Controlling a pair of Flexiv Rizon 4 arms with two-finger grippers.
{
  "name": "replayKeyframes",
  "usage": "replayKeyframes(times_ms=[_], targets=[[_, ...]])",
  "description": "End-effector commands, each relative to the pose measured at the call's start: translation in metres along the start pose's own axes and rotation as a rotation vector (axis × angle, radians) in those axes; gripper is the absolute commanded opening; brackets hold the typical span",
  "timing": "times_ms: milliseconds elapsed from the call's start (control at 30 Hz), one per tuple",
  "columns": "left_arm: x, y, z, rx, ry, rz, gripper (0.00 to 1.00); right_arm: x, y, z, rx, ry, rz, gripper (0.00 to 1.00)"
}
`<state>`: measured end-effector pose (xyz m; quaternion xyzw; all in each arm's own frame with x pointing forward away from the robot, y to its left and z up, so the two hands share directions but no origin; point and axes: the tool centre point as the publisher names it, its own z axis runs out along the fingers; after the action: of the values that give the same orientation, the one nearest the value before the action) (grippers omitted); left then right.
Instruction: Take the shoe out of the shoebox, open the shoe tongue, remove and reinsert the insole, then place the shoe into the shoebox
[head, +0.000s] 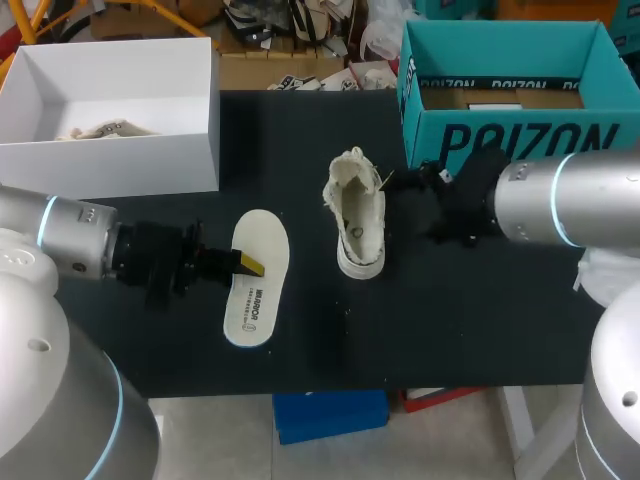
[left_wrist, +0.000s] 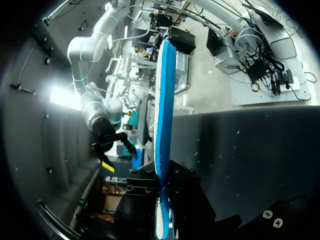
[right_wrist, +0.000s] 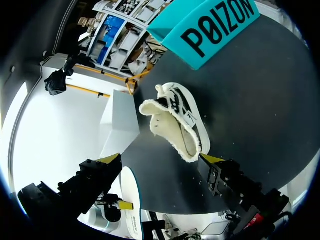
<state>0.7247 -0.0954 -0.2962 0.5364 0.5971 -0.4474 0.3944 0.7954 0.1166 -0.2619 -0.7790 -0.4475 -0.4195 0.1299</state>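
Observation:
A cream shoe (head: 358, 215) lies on the black table, its tongue pulled open and the opening facing up. To its left is the white insole (head: 255, 278), level over the table, with my left gripper (head: 248, 264) shut on its left edge. In the left wrist view the insole (left_wrist: 162, 110) shows edge-on, blue underneath, running out from between the fingers. My right gripper (head: 420, 195) stands open just right of the shoe. From the right wrist the shoe (right_wrist: 175, 120) lies ahead of the wide-spread fingers (right_wrist: 111, 159), apart from both. The insole (right_wrist: 131, 210) shows beyond.
The teal shoebox (head: 500, 140) stands open at the back right, behind my right arm. A white box (head: 110, 150) sits at the back left. The table's front edge runs close below the insole.

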Motion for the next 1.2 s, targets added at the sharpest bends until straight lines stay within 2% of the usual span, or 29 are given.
replayKeyframes(times_ms=[33,133,300,633,767,833,1200], targets=[[-0.005,0.004,0.000,0.028,-0.031,-0.029,0.00,0.002,0.004,-0.014,0.096,-0.010,-0.001,1.00],[-0.015,0.005,0.007,0.106,-0.100,-0.071,0.00,0.002,0.004,-0.014,0.096,-0.010,-0.001,1.00],[-0.029,0.004,0.028,0.219,-0.126,-0.098,0.00,0.002,0.004,-0.014,0.096,-0.010,-0.001,1.00],[-0.038,0.008,0.064,0.350,-0.132,-0.195,0.00,0.002,0.004,-0.014,0.096,-0.010,-0.001,1.00],[-0.034,0.009,0.074,0.335,-0.119,-0.227,0.00,0.002,0.004,-0.014,0.096,-0.010,-0.001,1.00],[-0.030,0.011,0.076,0.297,-0.104,-0.250,0.00,0.002,0.004,-0.014,0.096,-0.010,-0.001,1.00],[-0.030,0.011,0.076,0.297,-0.104,-0.250,0.00,0.002,0.004,-0.014,0.096,-0.010,-0.001,1.00]])
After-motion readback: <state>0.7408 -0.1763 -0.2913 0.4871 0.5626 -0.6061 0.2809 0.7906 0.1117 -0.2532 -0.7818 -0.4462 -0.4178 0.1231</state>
